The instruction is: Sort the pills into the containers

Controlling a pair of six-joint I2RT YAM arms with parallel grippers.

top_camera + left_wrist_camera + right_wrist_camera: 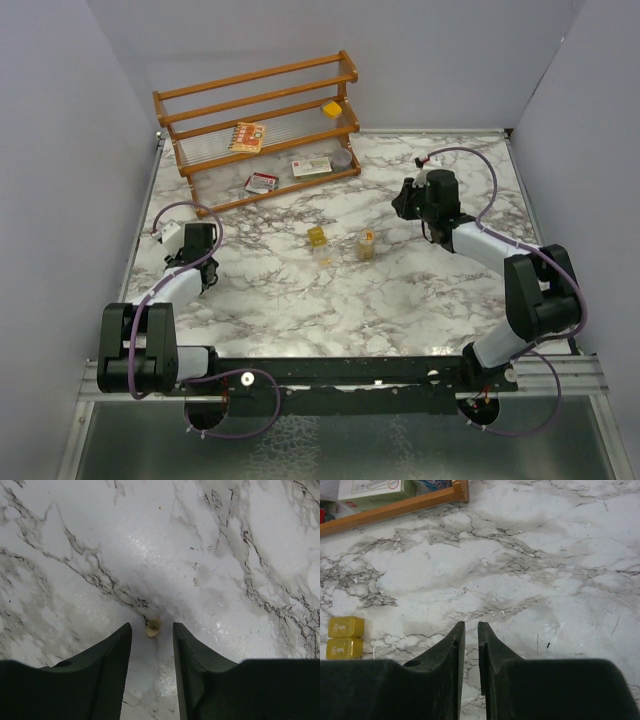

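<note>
Robot lab cell: white walls point(60, 150), marble-look table point(400, 290).

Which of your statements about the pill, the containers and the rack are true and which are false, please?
1. A pill lies between the left gripper's open fingers. True.
2. The right gripper holds a pill. False: nothing is between its fingers.
3. The square box and the round jar sit on the wooden rack. False: both stand mid-table on the marble table.
4. The wooden rack stands at the table's far side. True.

Two containers point(316, 236) point(366, 244), one pill point(153, 627), one rack point(260, 125)
</note>
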